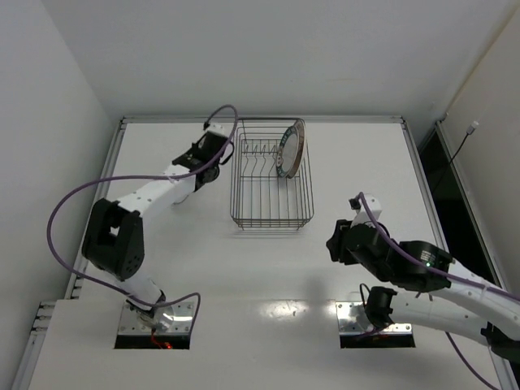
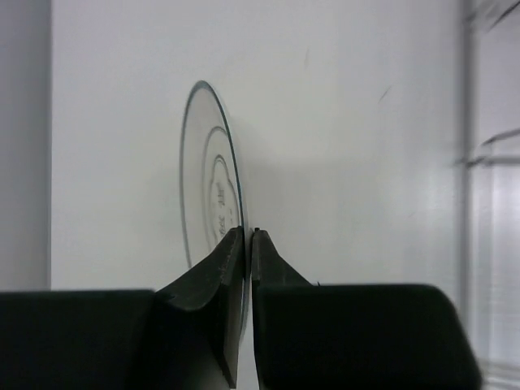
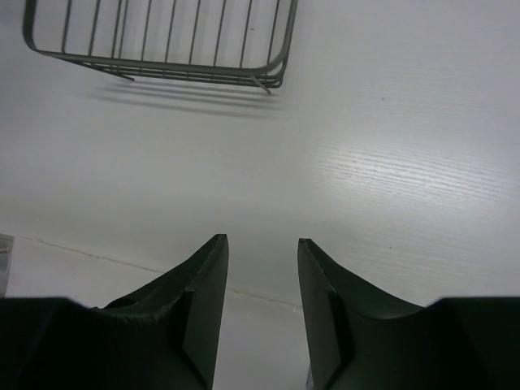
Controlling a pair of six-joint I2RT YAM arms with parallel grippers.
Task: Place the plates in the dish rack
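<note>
The black wire dish rack (image 1: 272, 183) stands mid-table. A white plate with a dark blue rim (image 1: 290, 150) stands on edge in its far right corner. My left gripper (image 1: 197, 166) is just left of the rack. In the left wrist view it (image 2: 249, 234) is shut on the rim of a plain pale plate with a thin dark edge (image 2: 210, 195), which I see edge-on. My right gripper (image 1: 337, 244) is open and empty near the rack's front right corner; its jaws (image 3: 262, 240) hover over bare table. The orange-centred plate is out of view.
The rack's near corner (image 3: 162, 65) shows at the top of the right wrist view. Blurred rack wires (image 2: 491, 162) sit at the right edge of the left wrist view. White walls enclose the table on three sides.
</note>
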